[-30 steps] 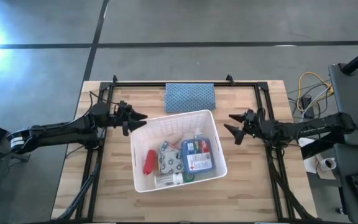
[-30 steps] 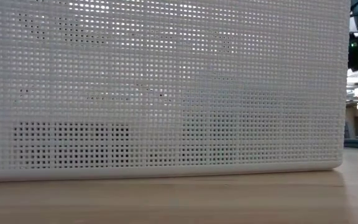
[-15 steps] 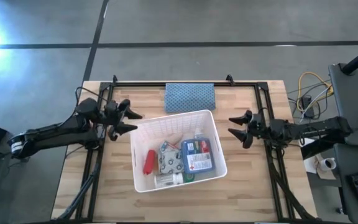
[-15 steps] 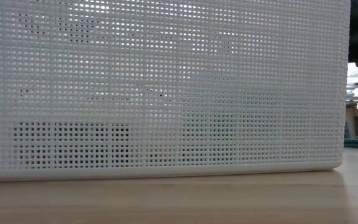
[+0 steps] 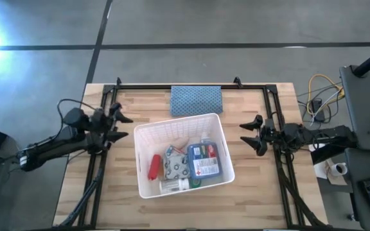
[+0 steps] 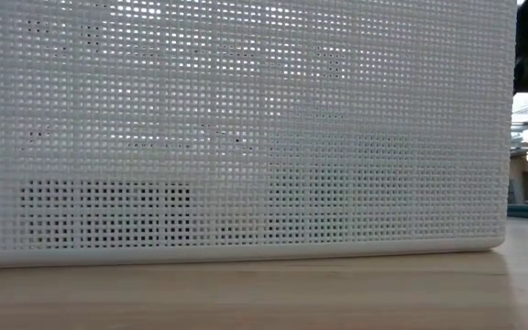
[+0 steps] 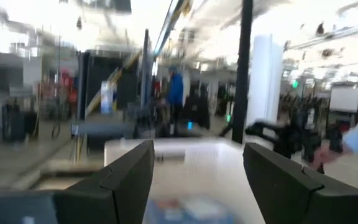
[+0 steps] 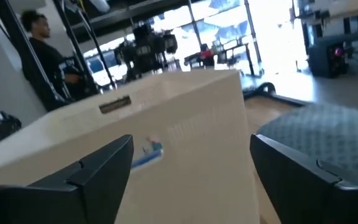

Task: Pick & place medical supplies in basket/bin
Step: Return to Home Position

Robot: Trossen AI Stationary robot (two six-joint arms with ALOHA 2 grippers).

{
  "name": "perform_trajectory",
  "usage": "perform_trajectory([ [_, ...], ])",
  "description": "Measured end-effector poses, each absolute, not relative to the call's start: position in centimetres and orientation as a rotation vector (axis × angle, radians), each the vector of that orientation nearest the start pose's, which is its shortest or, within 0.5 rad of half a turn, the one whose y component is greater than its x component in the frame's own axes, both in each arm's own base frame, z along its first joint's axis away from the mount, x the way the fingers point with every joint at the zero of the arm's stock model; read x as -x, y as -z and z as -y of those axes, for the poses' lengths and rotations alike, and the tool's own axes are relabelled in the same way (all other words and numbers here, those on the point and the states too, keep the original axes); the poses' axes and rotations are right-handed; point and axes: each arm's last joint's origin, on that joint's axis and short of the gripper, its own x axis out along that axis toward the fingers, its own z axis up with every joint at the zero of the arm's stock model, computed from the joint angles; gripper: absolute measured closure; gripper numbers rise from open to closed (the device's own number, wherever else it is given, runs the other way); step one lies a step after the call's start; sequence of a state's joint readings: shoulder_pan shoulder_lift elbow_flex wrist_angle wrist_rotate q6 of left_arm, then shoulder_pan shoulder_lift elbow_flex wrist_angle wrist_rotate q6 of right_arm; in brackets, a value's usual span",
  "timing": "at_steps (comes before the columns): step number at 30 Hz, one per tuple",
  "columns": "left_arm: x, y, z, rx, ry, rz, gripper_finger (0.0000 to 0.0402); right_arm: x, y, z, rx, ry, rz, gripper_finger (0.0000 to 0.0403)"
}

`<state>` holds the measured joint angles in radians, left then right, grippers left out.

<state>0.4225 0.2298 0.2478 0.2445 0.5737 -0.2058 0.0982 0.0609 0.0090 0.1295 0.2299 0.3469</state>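
1. Since the earlier frame, the left gripper [image 5: 122,126] and right gripper [image 5: 248,135] have drawn back from the bin [image 5: 172,122] toward 9 and 3 o'clock; both are spread wide and empty.
2. The bin sits mid-table with the medical supplies [image 5: 188,160] inside.
3. Judged: packing is complete and only homing remains.
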Motion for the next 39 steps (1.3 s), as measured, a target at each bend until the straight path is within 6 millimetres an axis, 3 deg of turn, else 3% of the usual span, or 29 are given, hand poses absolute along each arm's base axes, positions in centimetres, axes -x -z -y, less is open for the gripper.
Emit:
perform_trajectory([
  [13,-8.6,-19.9,-2.2,0.124,0.164,0.299,0.0173,-9.7,-17.0,-0.3,-0.269,0.118,0.062,0.0092],
  [35,-9.7,-18.7,-2.7,0.205,0.14,0.155,0.0173,-9.8,-16.9,-0.4,-0.221,0.098,0.043,0.0085],
  [39,-9.6,-18.7,-1.8,0.21,0.194,0.17,0.0173,-9.8,-16.9,-0.4,-0.222,0.098,0.044,0.0083],
])
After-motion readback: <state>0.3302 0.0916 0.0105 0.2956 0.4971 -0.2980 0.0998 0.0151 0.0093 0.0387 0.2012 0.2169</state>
